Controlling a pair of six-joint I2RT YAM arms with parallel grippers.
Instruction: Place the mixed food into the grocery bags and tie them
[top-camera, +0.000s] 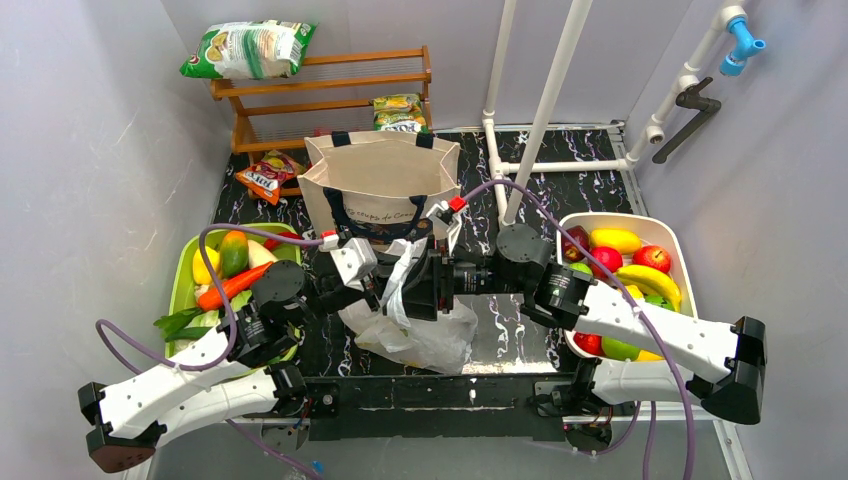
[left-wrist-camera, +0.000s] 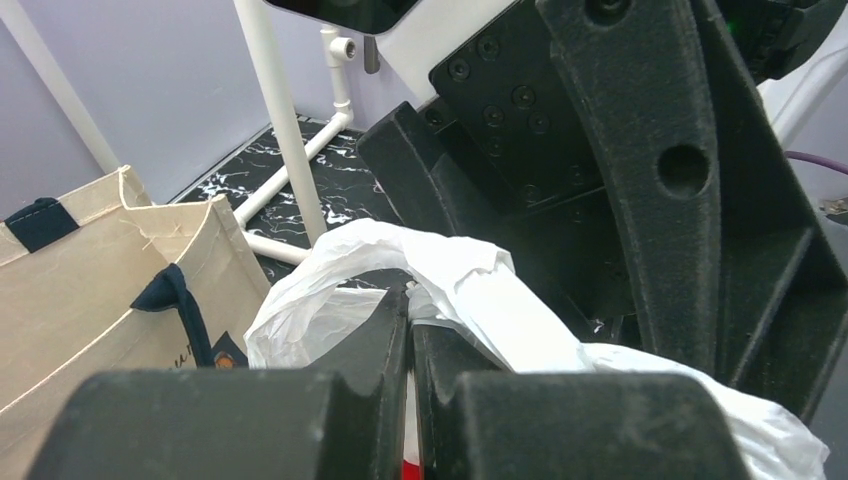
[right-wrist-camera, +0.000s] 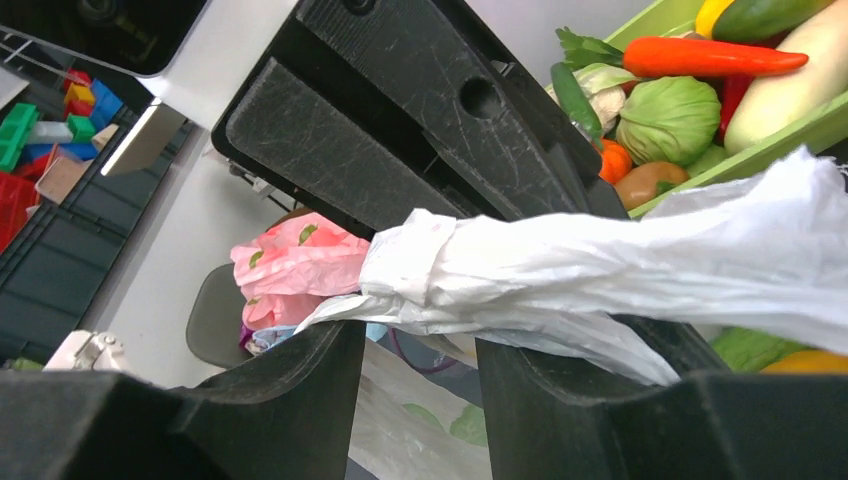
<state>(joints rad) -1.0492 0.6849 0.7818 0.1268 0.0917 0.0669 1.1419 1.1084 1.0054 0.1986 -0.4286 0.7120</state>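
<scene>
The twisted handle (right-wrist-camera: 620, 265) of the white plastic bag (top-camera: 425, 340) stretches crosswise between the arms. The left pincer (left-wrist-camera: 410, 325) is clamped on it — the right pincer (right-wrist-camera: 420, 338) stands with jaws apart, astride it.

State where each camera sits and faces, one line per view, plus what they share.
Top external: above and behind, looking down; both arms show, meeting over the white plastic bag before the canvas tote.
Left wrist: on the left arm, facing the tote past the left gripper, shut on the bag.
Right wrist: faces the green tray past the open right gripper.
Shared: the bag, in all three.
</scene>
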